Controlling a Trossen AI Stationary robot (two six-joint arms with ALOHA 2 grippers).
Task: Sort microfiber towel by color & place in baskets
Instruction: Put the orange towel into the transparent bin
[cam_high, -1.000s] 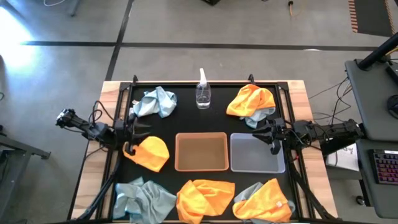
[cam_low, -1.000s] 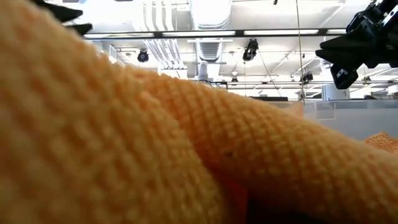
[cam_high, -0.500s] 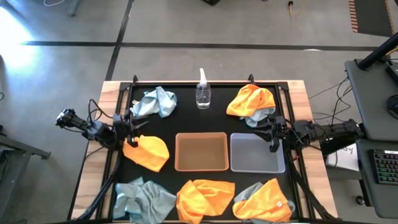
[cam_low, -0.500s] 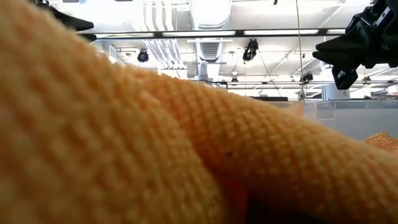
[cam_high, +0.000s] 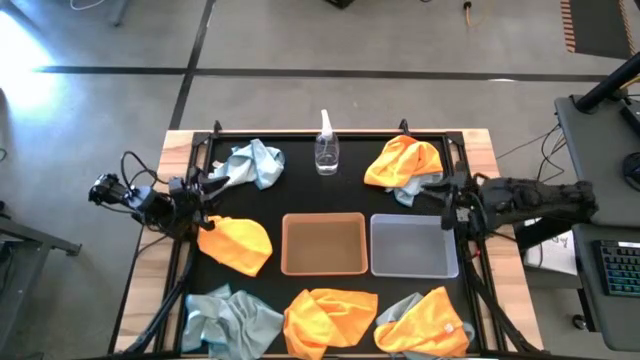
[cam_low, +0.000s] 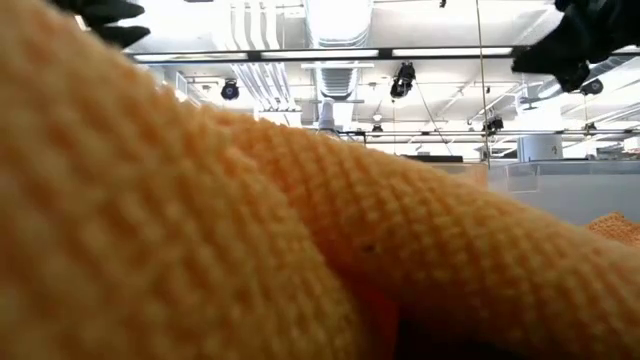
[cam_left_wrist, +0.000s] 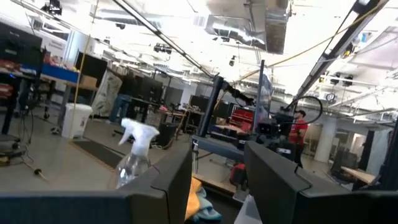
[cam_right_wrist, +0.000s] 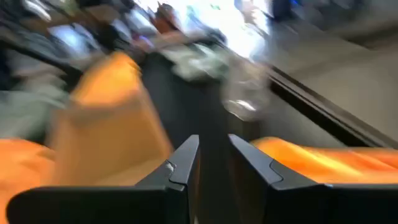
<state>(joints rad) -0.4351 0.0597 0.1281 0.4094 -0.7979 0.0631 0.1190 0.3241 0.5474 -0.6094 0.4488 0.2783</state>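
Several microfiber towels lie on the black mat. An orange one (cam_high: 238, 244) sits left of the tan basket (cam_high: 323, 243). A blue-grey one (cam_high: 248, 163) is at far left. An orange one lies over a blue-grey one (cam_high: 405, 163) at far right. Along the near edge are a blue-grey towel (cam_high: 230, 318), an orange one (cam_high: 328, 318) and an orange-on-blue-grey pile (cam_high: 425, 322). The grey basket (cam_high: 413, 246) stands right of the tan one. My left gripper (cam_high: 200, 195) hovers open by the mat's left edge, pointing level (cam_left_wrist: 217, 180). My right gripper (cam_high: 450, 203) hovers open (cam_right_wrist: 213, 163) above the grey basket's far right corner.
A clear spray bottle (cam_high: 326, 150) stands upright at the middle of the far edge and shows in the left wrist view (cam_left_wrist: 134, 158). An orange towel (cam_low: 250, 240) right before the low camera fills most of that view. Bare mat lies between the baskets and the bottle.
My left gripper has risen from beside the orange towel and drawn back toward the table's far-left, tipping up to level. My right gripper has lifted and pulled slightly toward the right and far edges. No towel has moved.
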